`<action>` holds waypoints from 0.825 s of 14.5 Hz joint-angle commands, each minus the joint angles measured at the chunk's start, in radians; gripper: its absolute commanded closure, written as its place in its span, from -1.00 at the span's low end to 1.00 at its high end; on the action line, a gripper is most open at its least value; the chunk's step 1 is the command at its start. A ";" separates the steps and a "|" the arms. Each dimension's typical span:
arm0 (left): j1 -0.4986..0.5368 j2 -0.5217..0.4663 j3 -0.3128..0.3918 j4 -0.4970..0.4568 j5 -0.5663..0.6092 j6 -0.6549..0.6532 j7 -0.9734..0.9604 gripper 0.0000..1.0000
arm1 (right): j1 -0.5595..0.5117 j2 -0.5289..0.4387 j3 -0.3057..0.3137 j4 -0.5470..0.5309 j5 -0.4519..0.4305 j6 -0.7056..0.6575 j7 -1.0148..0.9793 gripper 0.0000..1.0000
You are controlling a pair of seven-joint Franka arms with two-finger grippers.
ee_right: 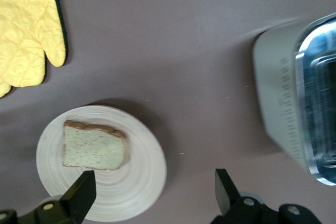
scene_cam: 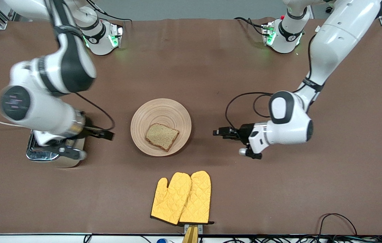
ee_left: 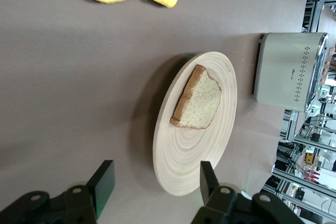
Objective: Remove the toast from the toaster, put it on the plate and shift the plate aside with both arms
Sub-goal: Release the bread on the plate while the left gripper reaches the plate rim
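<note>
The toast (scene_cam: pixel 161 136) lies flat on the round wooden plate (scene_cam: pixel 150 114) in the middle of the table. It shows on the plate in the left wrist view (ee_left: pixel 199 100) and the right wrist view (ee_right: pixel 94 146). My left gripper (scene_cam: pixel 218 132) is open and empty, well above the table beside the plate (ee_left: pixel 184 156) toward the left arm's end; its fingers (ee_left: pixel 102 184) straddle the plate's near rim in that view. My right gripper (scene_cam: pixel 105 134) is open and empty, over the table between the toaster and the plate (ee_right: pixel 121 187).
A silver toaster (scene_cam: pixel 41 152) stands toward the right arm's end, partly under the right arm; it also shows in both wrist views (ee_left: pixel 289 69) (ee_right: pixel 296 108). A pair of yellow oven mitts (scene_cam: pixel 182 197) lies nearer the front camera than the plate.
</note>
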 commanded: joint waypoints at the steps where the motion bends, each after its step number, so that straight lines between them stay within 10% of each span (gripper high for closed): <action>1: -0.039 0.036 -0.007 -0.007 -0.035 0.082 0.072 -0.30 | -0.127 -0.114 0.017 -0.064 0.012 -0.043 -0.207 -1.00; 12: -0.182 0.196 -0.006 0.038 -0.161 0.208 0.225 -0.05 | -0.235 -0.531 0.024 -0.407 -0.148 -0.040 -0.346 -1.00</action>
